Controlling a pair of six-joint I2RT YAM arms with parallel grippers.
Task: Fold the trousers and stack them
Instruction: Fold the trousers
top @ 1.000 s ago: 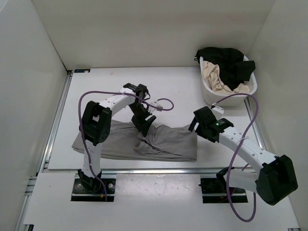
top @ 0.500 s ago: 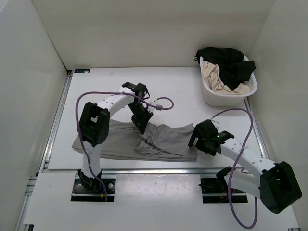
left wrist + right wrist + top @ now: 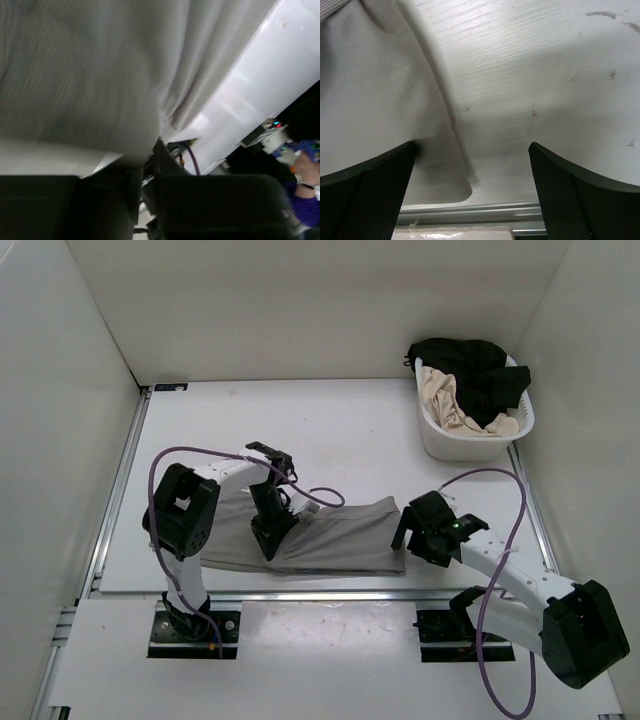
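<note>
Now we have the trousers (image 3: pixel 345 540) lying in a long grey band along the near edge of the bench (image 3: pixel 350 430), well apart from the basket (image 3: pixel 455 448) in the far right corner. Our left end effector (image 3: pixel 268 536) is pinched tight on a fold of the cloth near the middle of the band. The left wrist view shows fabric running in between its fingers. Our right end effector (image 3: pixel 403 531) stands wide at the right end of the band and holds nothing. In its wrist view the near corner of the cloth shows between the fingers (image 3: pixel 365 195).

We judge the step in hand to be gathering the cloth for a fold. To do it well, we should lower the right side until the corner sits well inside the fingers. We should then close on every layer, not just the top one. Thin cloth slips, so both ends ought to rise together and travel level, or the band will twist. We should also mind the purple cable (image 3: pixel 320 498) lying over the cloth beside the left wrist, lest it snag.
</note>
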